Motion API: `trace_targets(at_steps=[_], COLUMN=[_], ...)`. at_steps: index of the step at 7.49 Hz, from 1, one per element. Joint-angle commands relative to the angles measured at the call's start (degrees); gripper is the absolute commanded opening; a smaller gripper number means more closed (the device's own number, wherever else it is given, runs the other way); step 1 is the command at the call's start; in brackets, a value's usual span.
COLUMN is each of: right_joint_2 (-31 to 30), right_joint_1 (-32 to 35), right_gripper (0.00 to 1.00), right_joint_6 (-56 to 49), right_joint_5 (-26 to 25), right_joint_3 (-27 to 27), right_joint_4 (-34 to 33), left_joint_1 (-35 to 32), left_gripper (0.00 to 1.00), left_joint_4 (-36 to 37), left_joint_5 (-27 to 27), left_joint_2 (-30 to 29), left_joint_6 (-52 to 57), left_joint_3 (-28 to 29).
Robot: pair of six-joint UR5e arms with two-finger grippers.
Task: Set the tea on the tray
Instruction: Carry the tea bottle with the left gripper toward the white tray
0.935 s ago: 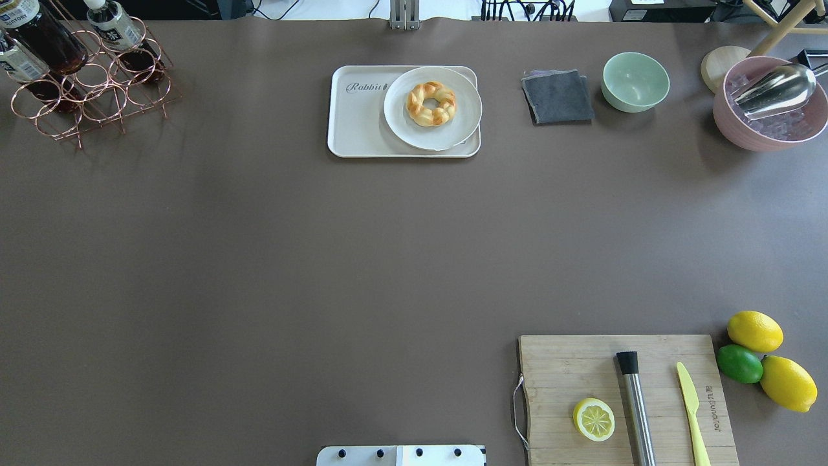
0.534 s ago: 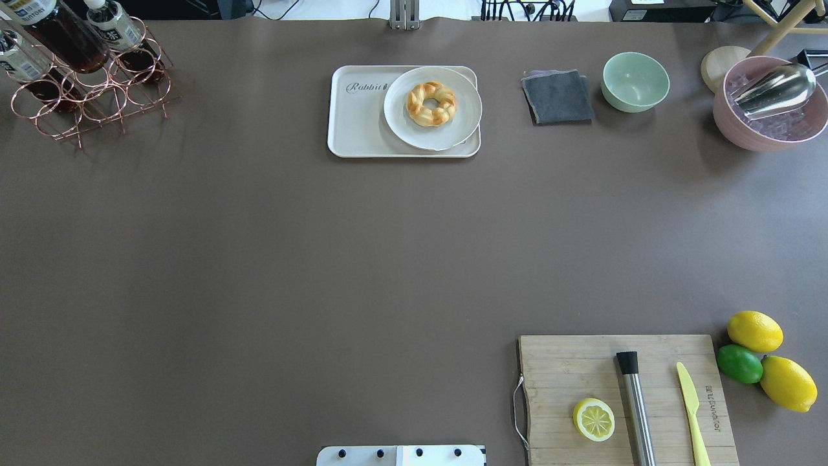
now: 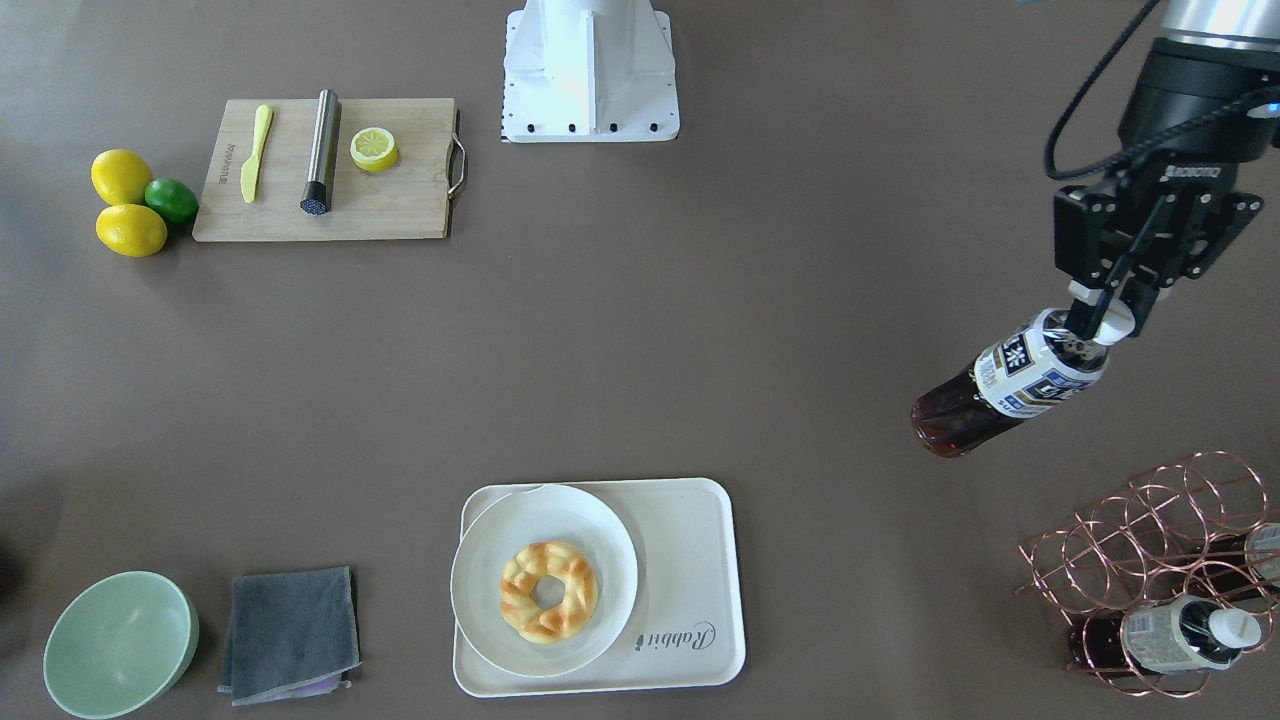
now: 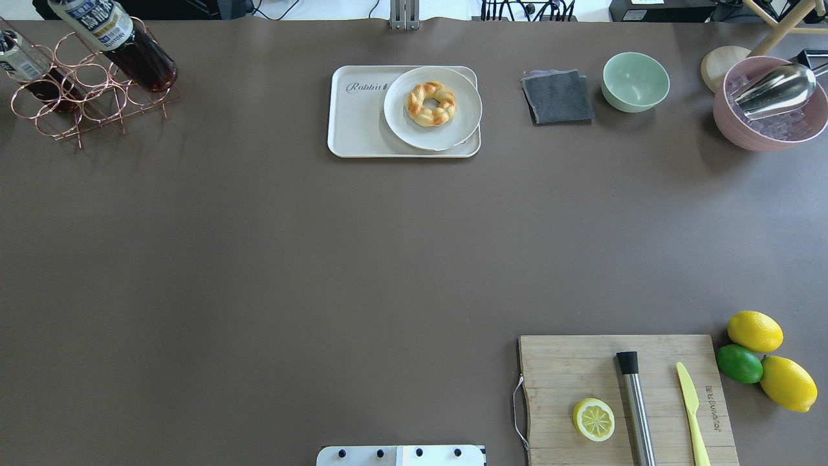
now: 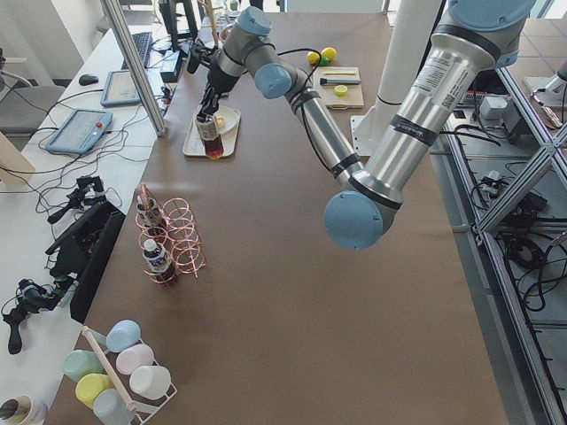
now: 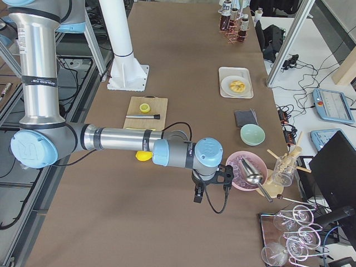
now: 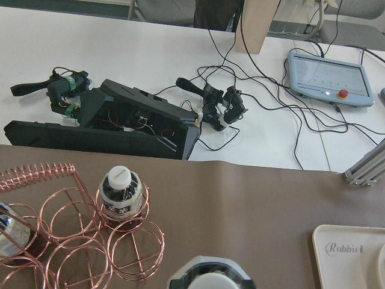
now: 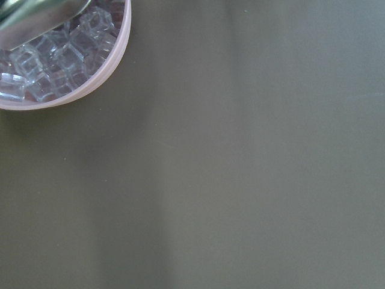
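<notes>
At the right edge of the front view, the left fingers (image 3: 1084,295) are holding the tea (image 3: 1010,390) by its cap. It is out of the wire rack (image 3: 1150,540) and hanging tilted above the tabletop, well apart from the tray (image 3: 700,540). The right fingers (image 6: 196,196) are open.

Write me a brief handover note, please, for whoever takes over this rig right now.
Left end effector: shut on the tea at its capped neck. The bottle hangs tilted in the air beside the copper rack, clear of it.
Right end effector: near the pink ice bowl; open.
Tray: on the table's far side, with the plate and bread ring on one half and the other half bare.
Done: tea grasped and off the rack.
Left: carry it to the bare half, set it down, release.
</notes>
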Motion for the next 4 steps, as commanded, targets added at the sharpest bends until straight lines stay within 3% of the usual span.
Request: trace_targets(at_steps=[1,4], right_joint_2=[0.7,0.3], right_joint_1=[-0.1,-0.1], right_gripper=[1.00,1.00], right_joint_6=[-0.1,0.2], right_joint_5=[-0.1,-0.3], right_joint_3=[0.2,-1.1], right_joint_4=[0.0,7.4], left_joint_1=[12.7,25.7], left_gripper=[0.00,0.00], left_joint_4=[9.6,14.7], left_joint_5=[12.8,24.2], left_joint_2=[-6.2,-11.3], left_joint_6=[-8.2,-18.7], left_joint_3=[-2.3,-2.4])
